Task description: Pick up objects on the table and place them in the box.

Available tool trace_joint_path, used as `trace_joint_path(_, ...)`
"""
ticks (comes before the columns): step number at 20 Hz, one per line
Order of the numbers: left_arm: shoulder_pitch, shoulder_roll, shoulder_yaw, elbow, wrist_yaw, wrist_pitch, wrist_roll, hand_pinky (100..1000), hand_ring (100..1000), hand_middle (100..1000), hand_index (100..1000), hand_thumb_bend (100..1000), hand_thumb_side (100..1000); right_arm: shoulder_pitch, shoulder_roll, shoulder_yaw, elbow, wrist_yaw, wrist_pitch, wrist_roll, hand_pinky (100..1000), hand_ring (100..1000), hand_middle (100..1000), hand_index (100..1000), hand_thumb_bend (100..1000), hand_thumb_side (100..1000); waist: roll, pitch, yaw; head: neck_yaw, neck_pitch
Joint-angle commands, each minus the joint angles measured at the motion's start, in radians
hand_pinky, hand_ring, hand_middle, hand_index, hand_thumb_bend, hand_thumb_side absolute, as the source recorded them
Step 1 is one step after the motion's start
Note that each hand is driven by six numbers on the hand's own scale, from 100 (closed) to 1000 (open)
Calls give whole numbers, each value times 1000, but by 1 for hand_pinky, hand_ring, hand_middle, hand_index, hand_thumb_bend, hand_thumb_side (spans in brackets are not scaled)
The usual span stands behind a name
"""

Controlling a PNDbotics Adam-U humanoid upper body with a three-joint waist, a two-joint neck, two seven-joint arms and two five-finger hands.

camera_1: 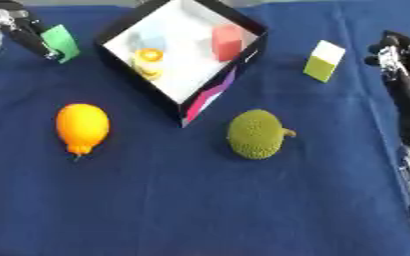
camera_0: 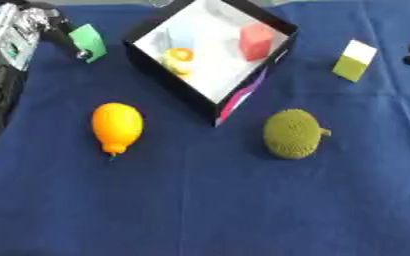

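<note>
A: Where does the left hand [camera_0: 47, 27] stand with the green block [camera_0: 89, 42]?

B: It is left of the box [camera_0: 169, 90], up by the box's far-left side, and its fingers look pinched on the block's left edge. The block still rests on the blue cloth [camera_0: 200, 200].

A: So what could spoil it?

B: The pinch looks to be on an edge only. If the block swings on the way over, I judge it could twist out and drop short of the box, on the cloth beside the near-left wall. Or it could clip that black wall and shove the box, which already sits askew.

A: Anything inside to worry about?

B: A red block [camera_0: 257, 41], a yellow-orange piece [camera_0: 179, 56] and a pale blue shape lie in the box. A drop from high could bounce off them and out.

A: And the rest?

B: The orange lemon [camera_0: 117, 126] lies left of the box's near corner, the bumpy green fruit [camera_0: 292, 134] right of that corner, and the white-and-green block [camera_0: 355, 61] right of the box. All are apart from it.

A: The right hand [camera_1: 392, 55]?

B: At the edge well right of the box; I cannot tell how its fingers are set.
</note>
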Motion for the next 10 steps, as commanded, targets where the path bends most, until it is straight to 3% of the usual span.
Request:
trace_joint_path(1, -21, 18, 8, -9, -11, 13, 6, 861, 885, 783, 727, 345, 155, -15, -15, -4, -17, -4, -1, 2, 981, 762, 715, 860, 100, 704, -16, -7, -2, 3, -8)
trace_joint_path(3, -20, 15, 9, -9, -6, 18, 13, 857, 876, 771, 707, 332, 155, -15, -15, -4, -17, -4, -1, 3, 981, 762, 716, 860, 100, 704, -16, -6, -3, 4, -8)
trace_joint_path(4, -20, 14, 10, -9, -3, 21, 17, 847, 857, 750, 666, 297, 100, -15, -15, -4, -17, -4, -1, 3, 981, 762, 716, 860, 100, 705, -16, -6, -3, 4, -7)
trace_joint_path(10, -38, 18, 5, -29, 26, 35, 49, 828, 813, 688, 564, 242, 100, -13, -17, -5, -16, -3, -1, 2, 982, 762, 716, 860, 100, 704, -15, -8, -2, 5, -1)
